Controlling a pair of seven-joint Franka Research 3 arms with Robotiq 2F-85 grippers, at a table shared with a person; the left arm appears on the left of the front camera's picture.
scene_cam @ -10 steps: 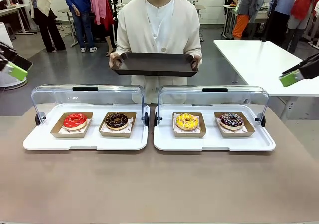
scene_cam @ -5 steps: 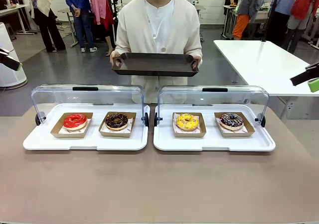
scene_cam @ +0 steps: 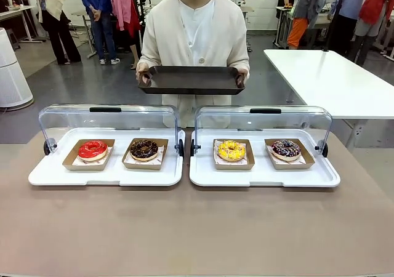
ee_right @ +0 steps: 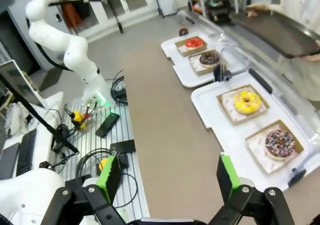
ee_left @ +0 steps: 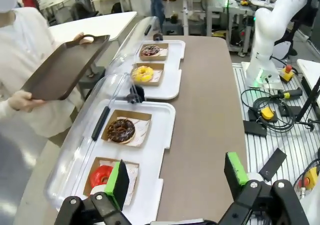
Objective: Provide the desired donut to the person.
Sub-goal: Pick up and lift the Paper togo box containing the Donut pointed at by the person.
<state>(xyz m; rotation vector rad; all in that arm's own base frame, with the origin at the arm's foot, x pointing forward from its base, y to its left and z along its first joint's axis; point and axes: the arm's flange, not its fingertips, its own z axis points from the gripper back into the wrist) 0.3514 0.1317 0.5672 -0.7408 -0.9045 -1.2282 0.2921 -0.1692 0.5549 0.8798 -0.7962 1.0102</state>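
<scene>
Both jaws wide, drawn back | four donuts (scene_cam: 144, 149) unmoved | person (scene_cam: 197, 37) holds tray (scene_cam: 191, 80)

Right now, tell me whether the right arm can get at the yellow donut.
Probably yes. The clear lid is swung back toward the person, leaving the yellow donut uncovered on the robot's side, and the right gripper has open fingers.

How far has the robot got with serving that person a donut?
Done: nothing yet. The red donut, chocolate donut, yellow donut and sprinkled donut all sit in their cardboard trays. In hand: nothing; the left gripper and right gripper are open and empty. Left: everything, picking the wanted donut and placing it on the empty dark tray the person holds out.
</scene>
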